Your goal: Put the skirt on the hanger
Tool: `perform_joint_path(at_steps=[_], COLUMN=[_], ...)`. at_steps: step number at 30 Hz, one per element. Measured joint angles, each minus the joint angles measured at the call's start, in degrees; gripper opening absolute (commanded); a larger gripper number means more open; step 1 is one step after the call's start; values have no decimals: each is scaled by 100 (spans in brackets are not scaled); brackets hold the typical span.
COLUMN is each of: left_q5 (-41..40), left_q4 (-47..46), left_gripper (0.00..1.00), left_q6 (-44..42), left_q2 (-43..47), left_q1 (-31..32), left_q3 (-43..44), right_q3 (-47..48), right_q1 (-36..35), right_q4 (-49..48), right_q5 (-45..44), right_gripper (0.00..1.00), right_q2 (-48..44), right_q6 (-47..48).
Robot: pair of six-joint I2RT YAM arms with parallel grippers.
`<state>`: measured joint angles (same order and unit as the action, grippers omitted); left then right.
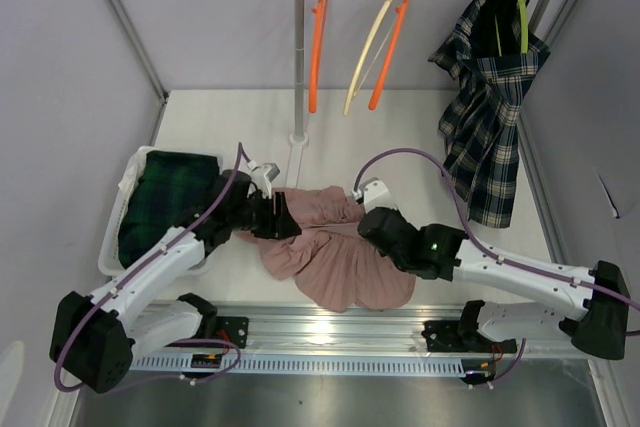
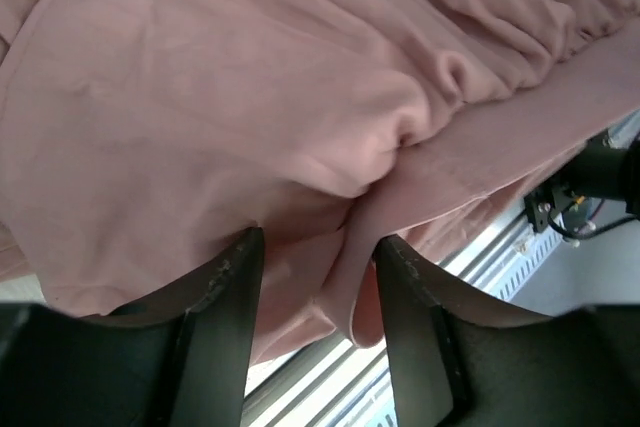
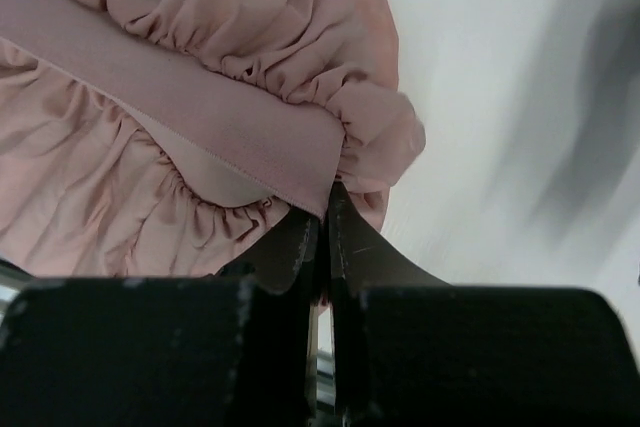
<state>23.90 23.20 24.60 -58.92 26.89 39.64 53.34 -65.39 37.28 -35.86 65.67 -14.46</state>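
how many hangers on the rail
4: first orange hanger at far left, cream hanger and second orange hanger mid-rail, green hanger inside the plaid garment at right, which could hide more.

Table (image 1: 400,132) centre was taken up by crumpled pink skirt (image 1: 335,252). Rack post (image 1: 298,57) was planted upright just behind it. Left edge was blocked by basket (image 1: 112,222) stuffed with dark plaid cloth (image 1: 170,202). Bare tabletop was left open between post and hung plaid garment (image 1: 485,117), though overhung by three hangers (image 1: 392,42). Right-hand rail end was crowded by that garment
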Motion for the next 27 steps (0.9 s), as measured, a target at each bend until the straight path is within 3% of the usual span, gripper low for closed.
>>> perform_joint_path(at_steps=[9, 15, 27], left_q5=[-468, -592, -1016], left_q4=[-634, -866, -916], left_gripper=[56, 63, 54], left_q6=[243, 503, 852], left_q2=[-181, -81, 420], left_q1=[385, 627, 664], left_q3=[-225, -295, -505], right_q3=[-313, -557, -566], right_q1=[92, 101, 214], right_q4=[-114, -111, -90], right_q5=[223, 293, 321], right_gripper=[1, 1, 2], right_q2=[-485, -501, -503], right_q6=[-334, -546, -782])
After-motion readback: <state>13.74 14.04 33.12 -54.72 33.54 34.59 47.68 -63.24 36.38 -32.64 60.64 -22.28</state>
